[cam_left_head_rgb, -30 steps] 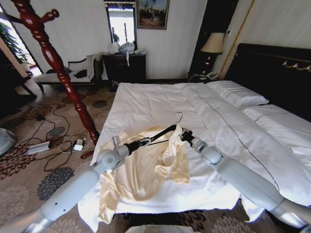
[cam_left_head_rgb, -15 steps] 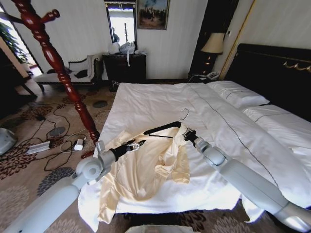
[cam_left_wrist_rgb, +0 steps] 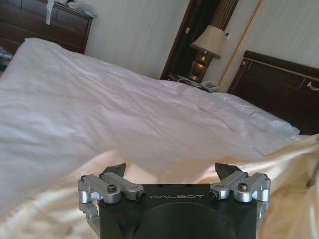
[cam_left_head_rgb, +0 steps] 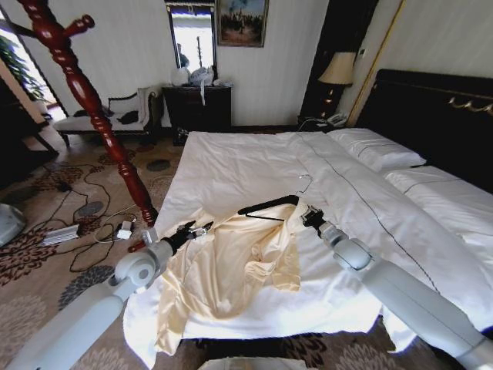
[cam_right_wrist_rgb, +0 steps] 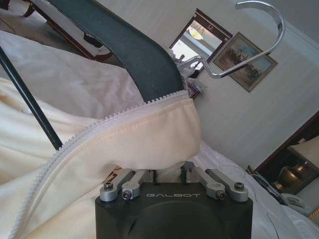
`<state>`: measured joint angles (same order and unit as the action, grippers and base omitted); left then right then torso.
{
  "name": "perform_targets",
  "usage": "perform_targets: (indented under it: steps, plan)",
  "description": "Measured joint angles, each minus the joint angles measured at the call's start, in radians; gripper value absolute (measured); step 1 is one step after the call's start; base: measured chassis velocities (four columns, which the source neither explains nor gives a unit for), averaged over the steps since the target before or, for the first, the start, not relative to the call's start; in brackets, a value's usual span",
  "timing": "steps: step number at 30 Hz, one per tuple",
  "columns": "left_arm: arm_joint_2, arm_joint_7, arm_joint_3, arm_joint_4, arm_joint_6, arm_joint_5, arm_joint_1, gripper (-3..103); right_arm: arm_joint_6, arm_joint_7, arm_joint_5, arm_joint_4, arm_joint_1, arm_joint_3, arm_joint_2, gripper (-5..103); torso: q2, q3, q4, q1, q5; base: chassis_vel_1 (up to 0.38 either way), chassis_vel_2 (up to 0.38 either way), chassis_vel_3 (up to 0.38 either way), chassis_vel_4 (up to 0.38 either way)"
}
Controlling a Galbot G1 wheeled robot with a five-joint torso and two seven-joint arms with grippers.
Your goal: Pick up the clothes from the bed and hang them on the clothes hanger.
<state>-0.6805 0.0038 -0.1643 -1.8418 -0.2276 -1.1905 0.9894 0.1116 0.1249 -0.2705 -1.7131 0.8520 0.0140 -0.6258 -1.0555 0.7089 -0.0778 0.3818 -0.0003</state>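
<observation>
**On the bed, one hand holds the top and hanger**

Near the middle of the head view, my right gripper (cam_left_head_rgb: pixel 306 213) is pinched shut on the clothes (cam_left_head_rgb: pixel 231 266), right where the cream cloth folds over one end of the clothes hanger (cam_left_head_rgb: pixel 268 205). In the right wrist view the zipper edge of the cloth bunches just above my closed fingers (cam_right_wrist_rgb: pixel 130 180), with the black hanger arm and its silver hook (cam_right_wrist_rgb: pixel 259 30) rising over it.

My left gripper (cam_left_head_rgb: pixel 199 229) sits at the left-centre of the head view, by the left side of the top. Its fingers (cam_left_wrist_rgb: pixel 113 172) are spread wide apart and hold nothing; the cream cloth lies just past them.

The top is spread on the lower left part of the bed (cam_left_head_rgb: pixel 254 158), on the white cover. One end of the hanger sticks out bare toward the left.
</observation>
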Motion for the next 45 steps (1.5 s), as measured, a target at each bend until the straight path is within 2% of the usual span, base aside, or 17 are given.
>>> perform_targets:
  steps: [1, 3, 5, 6, 7, 10, 12, 14, 16, 18, 21, 24, 29, 38, 40, 41, 45]
  plan:
    - [0.0, 0.0, 0.0, 0.0, 0.0, 0.0, 0.0, 100, 0.0, 0.0, 0.0, 0.0, 0.0, 0.0, 0.0, 22, 0.0, 0.0, 0.0, 0.0, 0.0, 0.0, 0.0, 0.0, 0.0]
    - [0.026, 0.051, 0.024, 0.052, 0.0, 0.041, -0.022, 100, 0.0, 0.001, 0.0, 0.0, -0.001, 0.0, -0.001, 22, 0.0, 0.0, -0.0001, 0.0, 0.0002, 0.0, 0.0, 0.0, 0.0]
    - [0.055, 0.099, 0.058, 0.091, 0.011, 0.137, -0.034, 100, 0.0, 0.001, -0.002, 0.002, -0.013, -0.011, -0.011, 22, 0.0, 0.0, -0.0004, 0.0, 0.0004, 0.0, 0.0, 0.0, 0.0]
    - [0.055, 0.099, 0.058, 0.091, 0.011, 0.137, -0.034, 100, 0.0, 0.001, -0.002, 0.002, -0.013, -0.011, -0.011, 22, 0.0, 0.0, -0.0004, 0.0, 0.0004, 0.0, 0.0, 0.0, 0.0]
    - [0.061, 0.105, 0.072, 0.105, 0.024, 0.192, -0.036, 100, 0.0, 0.001, -0.002, 0.005, -0.022, -0.019, -0.018, 22, 0.0, 0.0, -0.0001, 0.0, 0.0005, 0.0, 0.0, 0.0, 0.0]
    - [0.045, 0.098, 0.108, 0.124, 0.053, 0.307, -0.037, 100, -0.001, -0.001, -0.003, 0.013, -0.039, -0.042, -0.036, 22, 0.0, 0.0, 0.0005, 0.0, 0.0002, 0.0, 0.0, 0.0, 0.0]
    - [0.031, 0.094, 0.118, 0.129, 0.061, 0.333, -0.037, 100, -0.001, -0.002, -0.003, 0.015, -0.042, -0.049, -0.041, 22, 0.0, 0.0, 0.0003, 0.0, 0.0003, 0.0, 0.0, 0.0, 0.0]
    - [-0.008, 0.078, 0.143, 0.15, 0.086, 0.395, -0.045, 100, -0.001, -0.004, -0.006, 0.018, -0.044, -0.056, -0.046, 22, 0.0, 0.0, -0.0002, 0.0, 0.0003, 0.0, 0.0, 0.0, 0.0]
    - [-0.022, 0.073, 0.152, 0.159, 0.096, 0.411, -0.051, 103, -0.002, -0.005, -0.007, 0.018, -0.044, -0.057, -0.046, 22, 0.0, 0.0, -0.0003, 0.0, 0.0004, 0.0, 0.0, 0.0, 0.0]
    - [-0.047, 0.065, 0.17, 0.181, 0.108, 0.442, -0.065, 98, -0.002, -0.005, -0.008, 0.02, -0.044, -0.058, -0.046, 22, 0.0, 0.0, -0.0005, 0.0, 0.0001, 0.0, 0.0, 0.0, 0.0]
    - [-0.063, 0.061, 0.179, 0.196, 0.118, 0.479, -0.071, 97, -0.003, -0.007, -0.009, 0.025, -0.054, -0.069, -0.051, 22, 0.0, 0.0, -0.0005, 0.0, 0.0002, 0.0, 0.0, 0.0, 0.0]
    - [-0.082, 0.052, 0.203, 0.213, 0.125, 0.525, -0.098, 93, -0.004, -0.009, -0.011, 0.031, -0.072, -0.087, -0.065, 22, 0.0, 0.0, 0.0003, 0.0, 0.0003, 0.0, 0.0, 0.0, 0.0]
    - [-0.098, 0.044, 0.234, 0.235, 0.135, 0.541, -0.142, 88, -0.005, -0.01, -0.011, 0.036, -0.081, -0.095, -0.074, 22, 0.0, 0.0, 0.0001, 0.0, 0.0005, 0.0, 0.0, 0.0, 0.0]
    - [-0.157, 0.033, 0.343, 0.305, 0.138, 0.528, -0.258, 62, -0.007, -0.014, -0.016, 0.039, -0.085, -0.095, -0.075, 22, 0.0, 0.0, -0.0002, 0.0, 0.0004, 0.0, 0.0, 0.0, 0.0]
    - [-0.16, 0.032, 0.354, 0.304, 0.134, 0.523, -0.263, 62, -0.007, -0.014, -0.017, 0.039, -0.089, -0.095, -0.075, 22, 0.0, 0.0, -0.0003, 0.0, 0.0003, 0.0, 0.0, 0.0, 0.0]
    - [-0.16, 0.029, 0.365, 0.302, 0.127, 0.519, -0.267, 58, -0.007, -0.014, -0.019, 0.04, -0.093, -0.095, -0.075, 22, 0.0, 0.0, -0.0002, 0.0, 0.0004, 0.0, 0.0, 0.0, 0.0]
    - [-0.147, 0.027, 0.377, 0.293, 0.111, 0.511, -0.264, 62, -0.007, -0.014, -0.024, 0.04, -0.098, -0.094, -0.075, 22, 0.0, 0.0, -0.0001, 0.0, 0.0003, 0.0, 0.0, 0.0, 0.0]
